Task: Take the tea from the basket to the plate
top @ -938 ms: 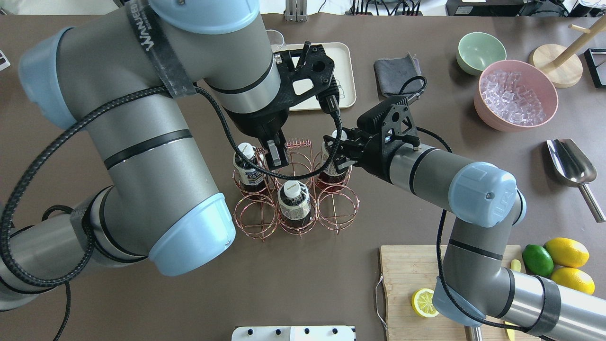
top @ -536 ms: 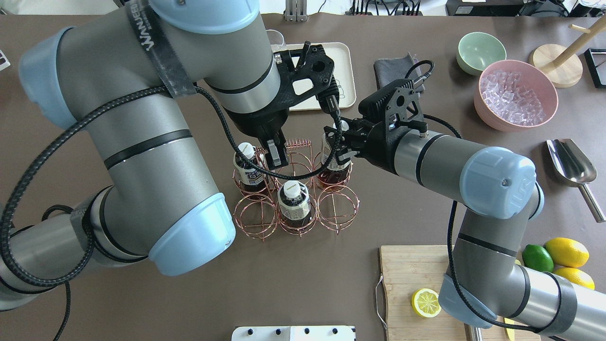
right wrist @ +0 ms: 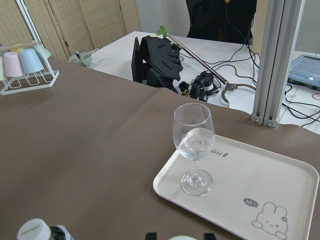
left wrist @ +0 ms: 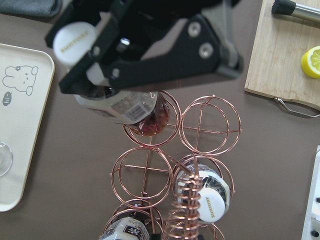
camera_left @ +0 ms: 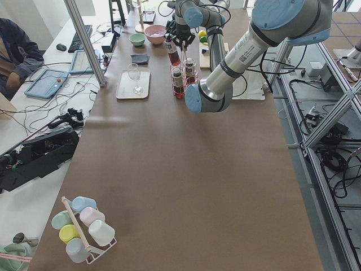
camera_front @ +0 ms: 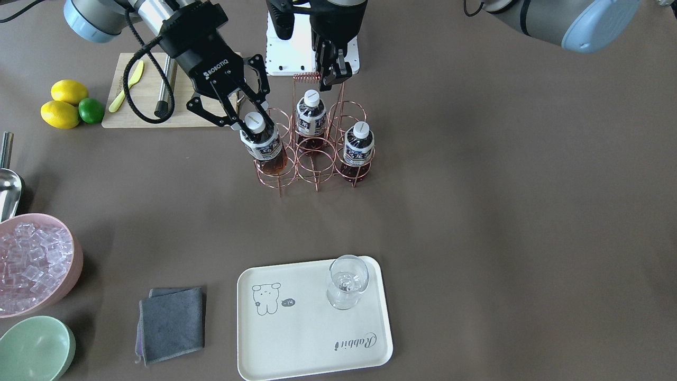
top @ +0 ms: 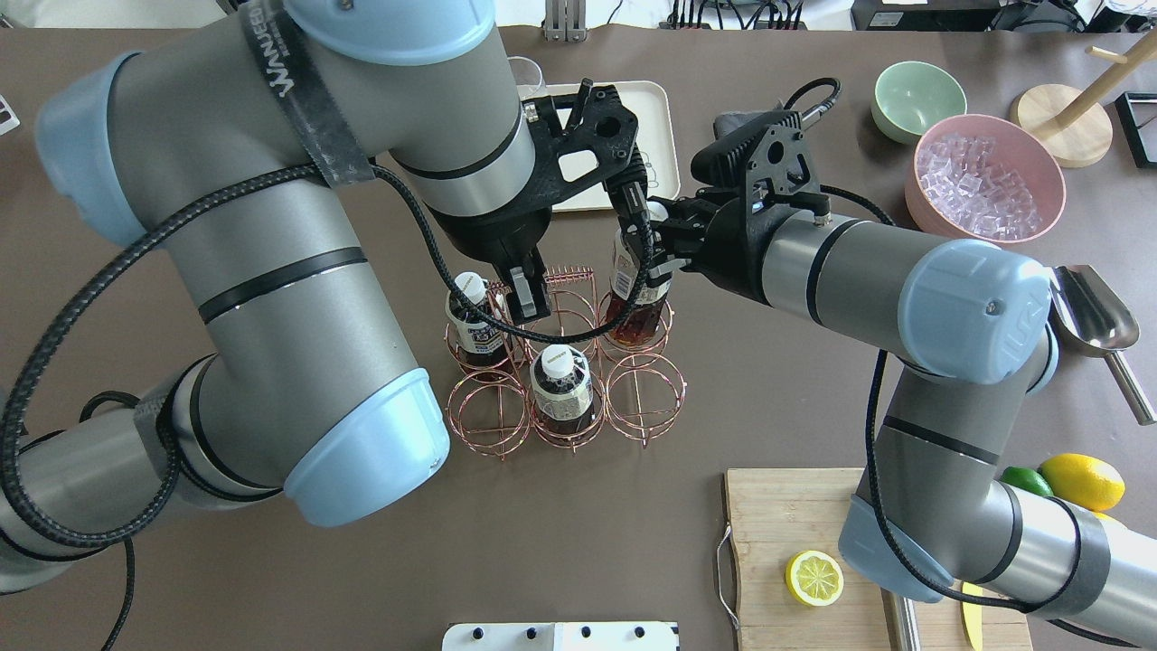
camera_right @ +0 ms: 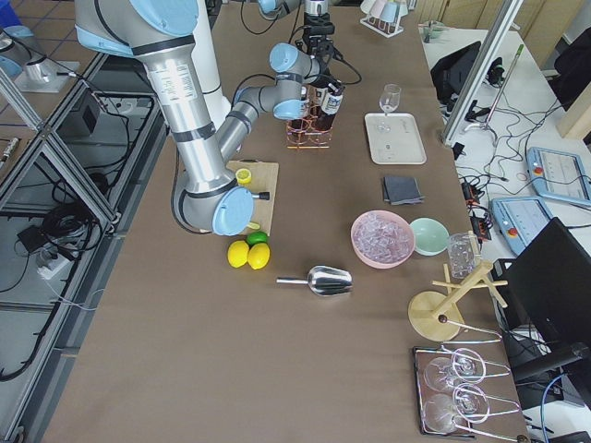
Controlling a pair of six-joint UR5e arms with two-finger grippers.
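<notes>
The plate point(camera_front: 307, 338) is waiting well apart, bare but for its glass point(camera_front: 346, 283). The left end effector point(top: 527, 298) seems to be clamping the basket point(top: 571, 272) handle, likely steadying it. The right end effector point(camera_front: 253, 126) is gripping the tea point(camera_front: 263, 148) below its cap, holding it tilted, base just inside its corner cell.

The brown table point(camera_front: 502, 211) bears a wire basket point(camera_front: 316, 170) at its middle, a cream tray point(camera_front: 307, 344) on the far side (wineglass point(camera_front: 346, 283) aboard), and a grey cloth point(camera_front: 172, 323) beside it.

Wine glass point(camera_front: 346, 283) stood upright, grey cloth point(camera_front: 172, 324) lay folded near it. Pink bowl point(top: 931, 226) held ice cubes, mint-green bowl point(top: 917, 98) just beside. Metal scoop point(top: 1089, 312) lay near. Half lemon point(top: 814, 579) sat on cutting board point(top: 777, 515); lemons point(camera_front: 69, 91) touched lime point(camera_front: 91, 110).
</notes>
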